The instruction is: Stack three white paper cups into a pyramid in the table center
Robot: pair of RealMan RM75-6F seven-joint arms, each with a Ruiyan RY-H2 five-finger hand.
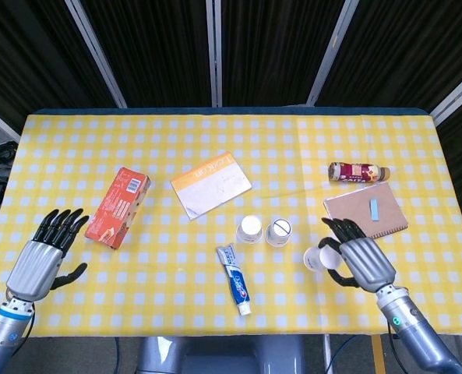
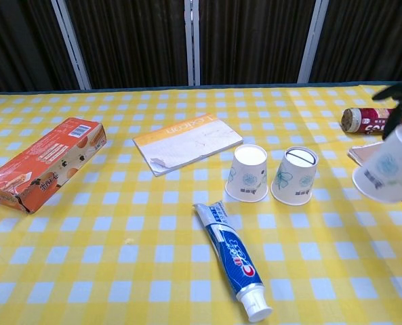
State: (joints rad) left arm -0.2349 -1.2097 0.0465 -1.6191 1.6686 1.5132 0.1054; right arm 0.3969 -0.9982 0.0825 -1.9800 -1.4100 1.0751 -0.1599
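Two white paper cups stand upside down side by side mid-table, the left cup (image 1: 250, 229) (image 2: 247, 173) and the right cup (image 1: 278, 232) (image 2: 294, 176). My right hand (image 1: 357, 262) grips a third white cup (image 1: 316, 258) (image 2: 389, 170), tilted and lifted off the table, to the right of the pair. In the chest view only the right hand's dark fingers (image 2: 397, 95) show above that cup. My left hand (image 1: 44, 257) hovers open at the table's front left, fingers spread, holding nothing.
A toothpaste tube (image 1: 235, 279) lies in front of the two cups. A yellow-white booklet (image 1: 212, 184) and an orange box (image 1: 119, 206) lie to the left. A brown notebook (image 1: 366, 213) and a bottle lying on its side (image 1: 358, 171) are at the right.
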